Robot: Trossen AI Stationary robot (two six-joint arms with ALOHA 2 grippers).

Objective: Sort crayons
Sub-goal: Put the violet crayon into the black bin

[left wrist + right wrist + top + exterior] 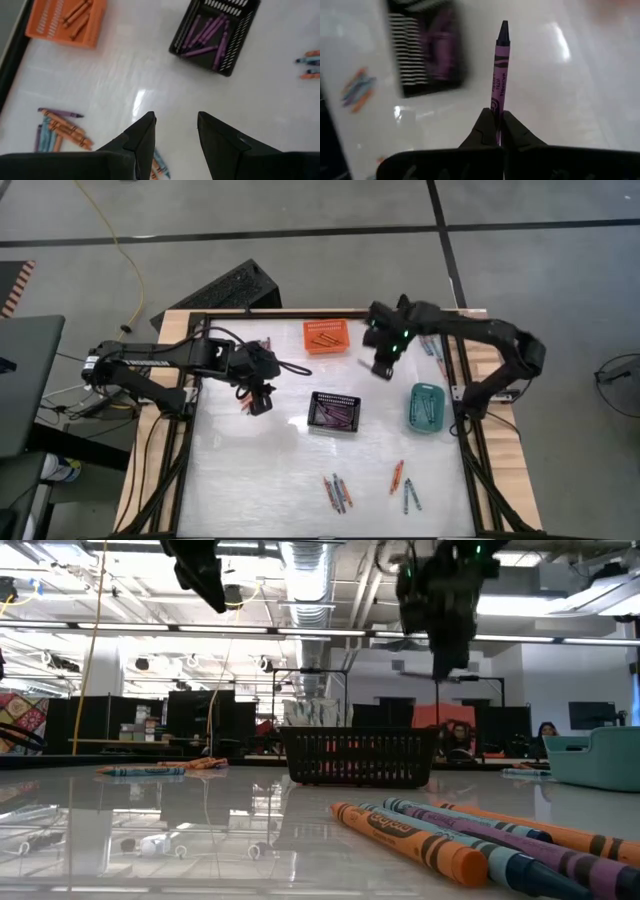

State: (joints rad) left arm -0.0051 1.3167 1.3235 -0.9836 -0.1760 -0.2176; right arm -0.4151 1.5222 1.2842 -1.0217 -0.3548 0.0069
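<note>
Right gripper (498, 131) is clamped tight on a purple crayon (499, 75), pinching its lower end so the pointed tip sticks straight out past my fingers. From above, that gripper (383, 368) hangs over the tabletop (270, 470) between the orange basket (325, 337) and the teal basket (427, 408), with the black basket (334, 412) off to one side below it. The black basket already has a bunch of purple crayons in it, the orange one has a few orange sticks.

My left gripper (175, 137) has its fingers parted with nothing between them, hovering above the tabletop near a small loose pile of crayons (60, 131) on my left side of the table. From above it sits (260, 400) to the left of the black basket.

More loose crayons (337, 493) lie at the near edge, plus another little cluster (404, 486) beside those, orange, purple and blue mixed. A few more are at the far right edge (432, 348) by the frame.
</note>
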